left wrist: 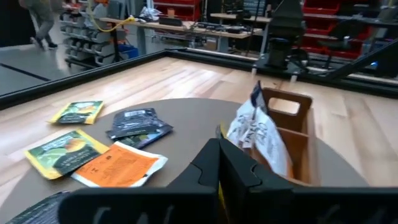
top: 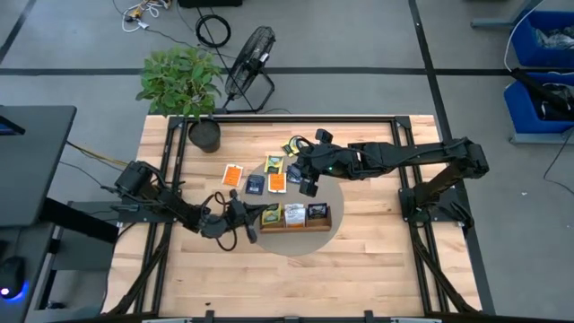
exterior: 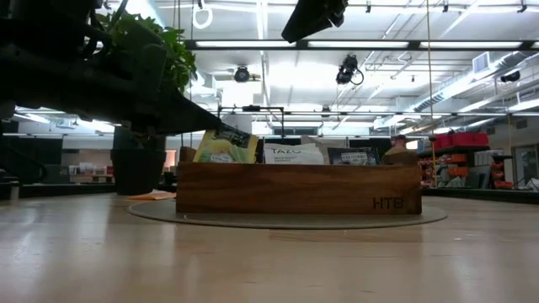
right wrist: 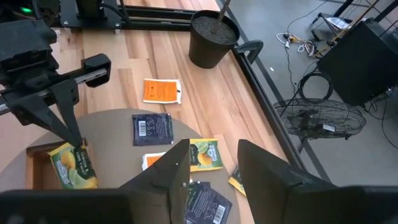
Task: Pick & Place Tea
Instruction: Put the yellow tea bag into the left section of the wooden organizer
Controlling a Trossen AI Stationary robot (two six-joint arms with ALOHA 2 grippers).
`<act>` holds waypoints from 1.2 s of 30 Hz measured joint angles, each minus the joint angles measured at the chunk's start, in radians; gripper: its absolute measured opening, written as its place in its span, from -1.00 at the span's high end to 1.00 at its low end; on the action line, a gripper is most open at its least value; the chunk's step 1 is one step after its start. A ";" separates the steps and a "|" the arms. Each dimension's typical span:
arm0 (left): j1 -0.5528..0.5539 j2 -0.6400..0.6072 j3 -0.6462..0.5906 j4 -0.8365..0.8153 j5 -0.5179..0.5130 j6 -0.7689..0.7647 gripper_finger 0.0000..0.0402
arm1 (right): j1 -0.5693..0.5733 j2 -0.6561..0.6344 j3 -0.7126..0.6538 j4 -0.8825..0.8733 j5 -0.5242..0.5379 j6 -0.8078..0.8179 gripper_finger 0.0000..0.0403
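Three packets stood in the tray (top: pixel 296 227); the left pincer (top: pixel 254 213) gripped the yellow packet (top: pixel 270 214). The right pincer (top: pixel 306 182) hung partly open over loose packets (top: pixel 256 184).

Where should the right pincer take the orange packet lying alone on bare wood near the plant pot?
The orange packet lies flat and clear of the others, so come straight down and pinch one edge, probably the one facing the pot. The right pincer is open above the pile. The left pincer holds a yellow packet at the tray.
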 joint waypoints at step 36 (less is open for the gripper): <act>-0.006 -0.160 -0.001 0.152 0.022 0.220 0.24 | -0.546 0.156 -0.084 0.065 -0.527 0.259 0.28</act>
